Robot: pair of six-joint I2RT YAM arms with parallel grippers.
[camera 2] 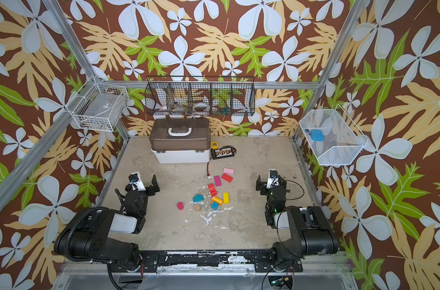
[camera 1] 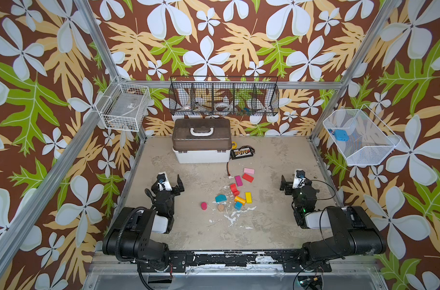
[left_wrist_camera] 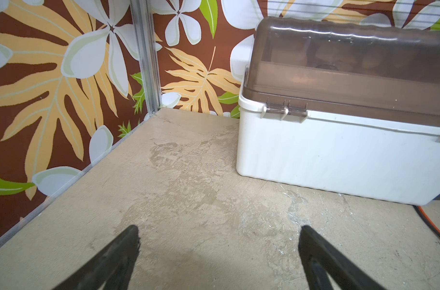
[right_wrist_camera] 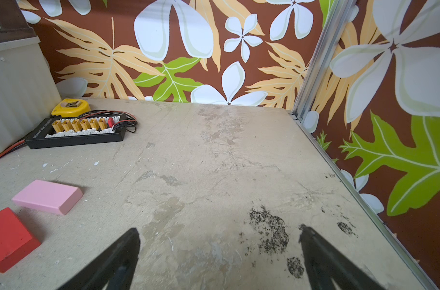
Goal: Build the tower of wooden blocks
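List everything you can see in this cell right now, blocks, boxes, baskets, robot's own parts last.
bars: four, pink block, red block, magenta block, yellow block, flat and unstacked right of centre
red arch: one, red, among the bars
cylinders: three, orange cylinder, crimson cylinder, tan cylinder, front of the group
blue cube: one, blue, beside the orange cylinder
teal roof piece: one, teal, left of the orange cylinder
toolbox: one, white with brown lid, back of table
electronic board: one, black and orange, right of toolbox
tape measure: one, yellow, behind the board
baskets: three, black basket back wall, white basket left wall, mesh basket right wall with a blue item
left gripper: one, black, open and empty
right gripper: one, black, open and empty
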